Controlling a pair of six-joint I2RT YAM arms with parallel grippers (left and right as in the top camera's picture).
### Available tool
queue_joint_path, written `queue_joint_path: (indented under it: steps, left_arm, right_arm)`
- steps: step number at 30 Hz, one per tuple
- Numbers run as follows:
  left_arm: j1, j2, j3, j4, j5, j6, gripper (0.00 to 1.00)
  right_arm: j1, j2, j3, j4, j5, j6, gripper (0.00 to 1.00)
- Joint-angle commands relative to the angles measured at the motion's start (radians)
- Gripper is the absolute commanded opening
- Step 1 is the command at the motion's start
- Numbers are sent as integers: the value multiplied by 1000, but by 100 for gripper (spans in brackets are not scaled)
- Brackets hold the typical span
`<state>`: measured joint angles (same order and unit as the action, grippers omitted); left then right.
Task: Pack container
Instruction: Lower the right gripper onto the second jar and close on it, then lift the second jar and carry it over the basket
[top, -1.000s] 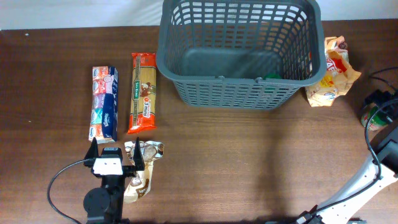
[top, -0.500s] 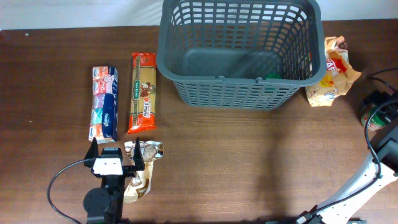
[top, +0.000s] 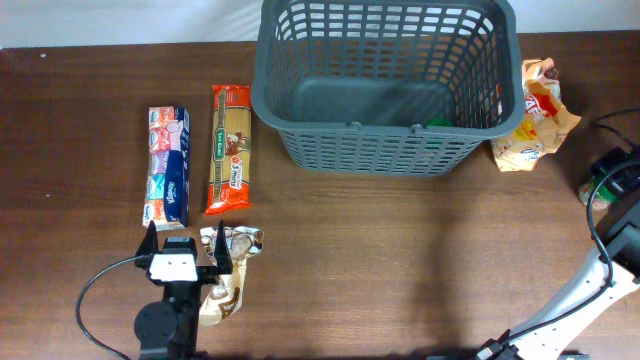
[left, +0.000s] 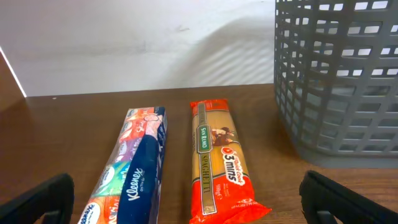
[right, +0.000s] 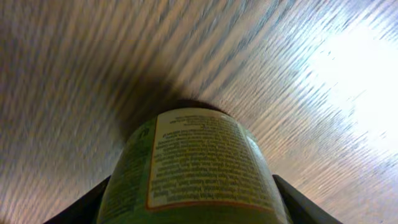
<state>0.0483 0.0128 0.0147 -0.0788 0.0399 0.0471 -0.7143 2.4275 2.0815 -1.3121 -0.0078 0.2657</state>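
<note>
The container (top: 380, 140), a large dark grey lattice basket, stands at the back centre, and its wall (left: 339, 81) fills the right of the left wrist view. A green item (top: 437, 124) shows inside it. At the far right edge of the table my right gripper (top: 606, 180) is over a green labelled jar (top: 597, 192). In the right wrist view the jar (right: 193, 162) fills the space between the fingers (right: 298, 202), which press against both its sides. My left gripper (top: 186, 242) rests open at the front left, holding nothing, over a small foil packet (top: 230, 280).
A tissue pack (top: 167, 165) and an orange spaghetti packet (top: 230, 148) lie side by side left of the basket; the tissue pack (left: 134, 168) and spaghetti (left: 221, 162) lie ahead of the left gripper. A crumpled snack bag (top: 535, 115) lies against the basket's right side.
The right gripper's jaws have closed in against the green jar. The left arm and the packets have not moved.
</note>
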Motion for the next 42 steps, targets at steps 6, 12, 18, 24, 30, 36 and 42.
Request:
queue_joint_path:
  steps: [6,12,18,24,30,36,42]
  left_arm:
    - [6,-8,-6,-1,-7,-10,99]
    - [6,-8,-6,-1,-7,-10,99]
    - [6,-8,-6,-1,-7,-10,99]
    - [6,-8,-6,-1,-7,-10,99]
    - [6,-8,-6,-1,-7,-10,99]
    - [6,-8,-6,-1,-7,-10,99]
    - [6,-8,-6,-1,-7,-10,99]
  right_arm:
    - [1,-56,340,-152,-92,-3,4]
    - [25,-117,785,-317,-147,-30,4]
    - [135,-218,1051,-354,-184,-26,4]
    - [343,-303,1051,-283,-183,-25,4]
    - [551,-293,1028,-159,-129,-26,4]
    - [682,-293,905,-32,-70,-26,4]
    - [745,-293,717,74,-66,-23,4]
